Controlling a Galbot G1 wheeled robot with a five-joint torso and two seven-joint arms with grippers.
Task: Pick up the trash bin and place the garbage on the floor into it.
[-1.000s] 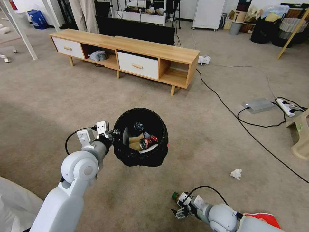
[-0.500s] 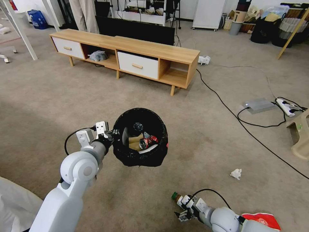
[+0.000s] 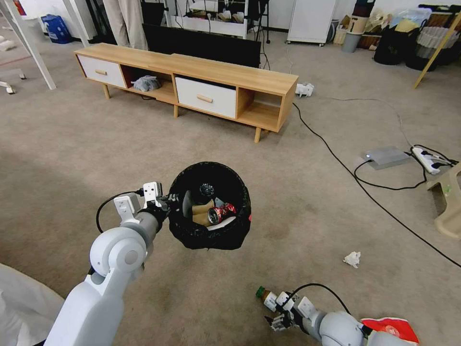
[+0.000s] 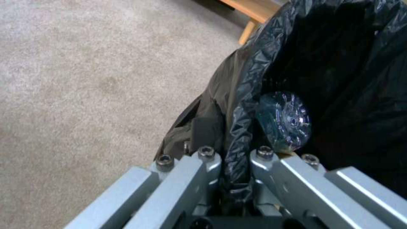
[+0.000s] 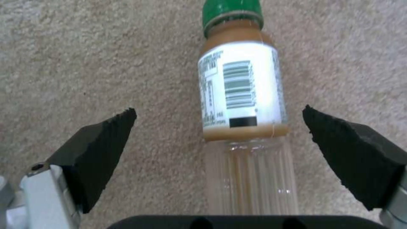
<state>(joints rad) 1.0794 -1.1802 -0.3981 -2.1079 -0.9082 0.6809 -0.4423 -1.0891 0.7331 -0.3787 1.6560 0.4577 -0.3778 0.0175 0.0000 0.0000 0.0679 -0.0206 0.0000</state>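
My right claw [image 5: 218, 127] has slid back and lower over the last second, so the bottle [image 5: 239, 95] now lies lengthwise between its two spread pads [image 5: 97, 149], neither pad touching it, green cap pointing away from the claw. I judge that as lining up for a grip that is not yet made: the bottle rests on the floor [image 3: 307, 211]. My right arm reaches low and forward, wrist bent down toward the carpet. My left claw [image 3: 168, 198] has not shifted; it is clamped on the bin [image 3: 210, 206], its fingers pinching the black bag at the near rim, arm stretched forward holding the bin off the carpet. Inside the bin, beyond that claw, lie a red can [image 3: 220, 211] and brown paper. A white paper wad [image 3: 352, 259] sits on the floor, ahead of and outboard of the right claw, well apart from it, and a red-and-white wrapper [image 3: 390, 327] lies beside my right forearm.
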